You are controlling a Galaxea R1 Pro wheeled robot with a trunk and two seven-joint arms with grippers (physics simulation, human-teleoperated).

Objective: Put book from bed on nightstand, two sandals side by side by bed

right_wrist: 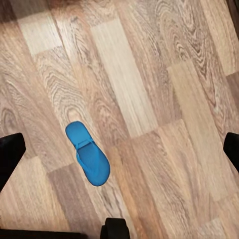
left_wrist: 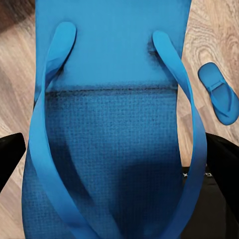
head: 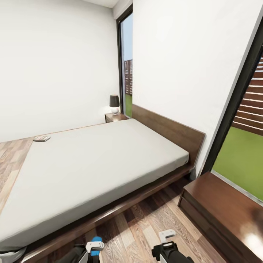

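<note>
Beside the bed (head: 109, 160), the left gripper (head: 95, 247) is clamped on one sandal (left_wrist: 114, 124), probably to pair it. Its mate (right_wrist: 88, 153) lies on the floor (right_wrist: 149, 74) under the right gripper (head: 167, 235), fingers apart.

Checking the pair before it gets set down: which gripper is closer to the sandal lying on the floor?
The right one. The left gripper holds the other sandal, with the floor sandal off to one side. The right gripper hangs open above that sandal.

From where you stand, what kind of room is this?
Most likely a bedroom: a low bed with a wooden headboard, and a nightstand with a lamp beside it.
</note>
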